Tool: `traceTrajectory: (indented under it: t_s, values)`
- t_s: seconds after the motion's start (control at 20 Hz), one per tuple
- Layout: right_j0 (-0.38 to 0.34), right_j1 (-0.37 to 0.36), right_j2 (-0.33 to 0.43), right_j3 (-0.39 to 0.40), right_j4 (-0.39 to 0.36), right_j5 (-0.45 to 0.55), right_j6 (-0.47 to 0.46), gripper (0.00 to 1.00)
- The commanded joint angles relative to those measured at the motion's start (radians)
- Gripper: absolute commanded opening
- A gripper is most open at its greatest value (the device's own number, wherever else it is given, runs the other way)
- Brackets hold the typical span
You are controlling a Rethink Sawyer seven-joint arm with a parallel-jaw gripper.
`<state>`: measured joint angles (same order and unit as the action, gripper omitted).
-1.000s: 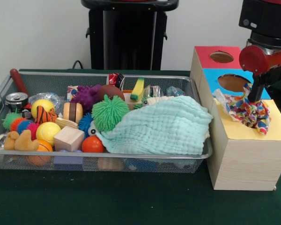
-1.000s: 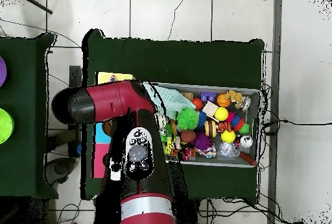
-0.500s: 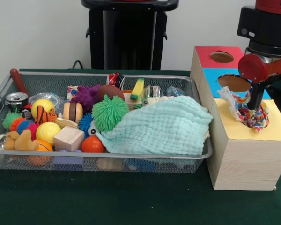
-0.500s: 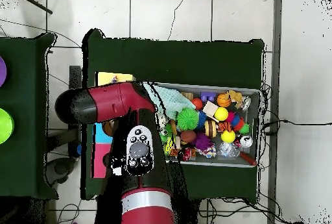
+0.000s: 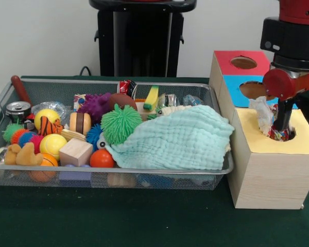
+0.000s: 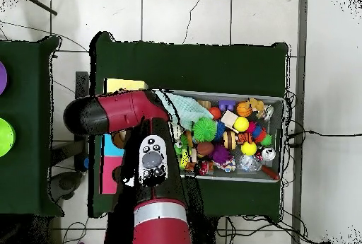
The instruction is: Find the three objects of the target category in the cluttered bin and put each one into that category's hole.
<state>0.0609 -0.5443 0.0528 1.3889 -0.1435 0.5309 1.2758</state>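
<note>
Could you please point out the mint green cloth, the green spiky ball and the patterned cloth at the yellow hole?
mint green cloth (image 5: 177,140): front view, middle of its folded top.
green spiky ball (image 5: 120,124): front view, centre of the ball.
patterned cloth (image 5: 263,114): front view, pale part outside the hole.

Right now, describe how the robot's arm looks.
The arm is glossy red with black joints and end caps. From overhead, a whitish panel with black buttons round a grey knob sits on the upper link, above a silver band. In front, a red round joint sits under a black block; the hand is thin and black.
</note>
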Motion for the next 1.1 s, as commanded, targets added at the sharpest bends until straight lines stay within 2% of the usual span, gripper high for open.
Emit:
traceTrajectory:
  t_s: [0.05, 0.6, 0.8, 1.1]
  values:
    - [-0.001, 0.125, 0.010, -0.003, -0.045, -0.082, 0.155, 0.00]
    - [0.019, 0.241, -0.047, -0.070, -0.058, -0.107, 0.146, 0.00]
    - [0.034, 0.234, -0.071, -0.068, -0.052, -0.128, 0.171, 0.00]
    - [0.030, 0.198, -0.058, -0.027, -0.038, -0.173, 0.178, 0.00]
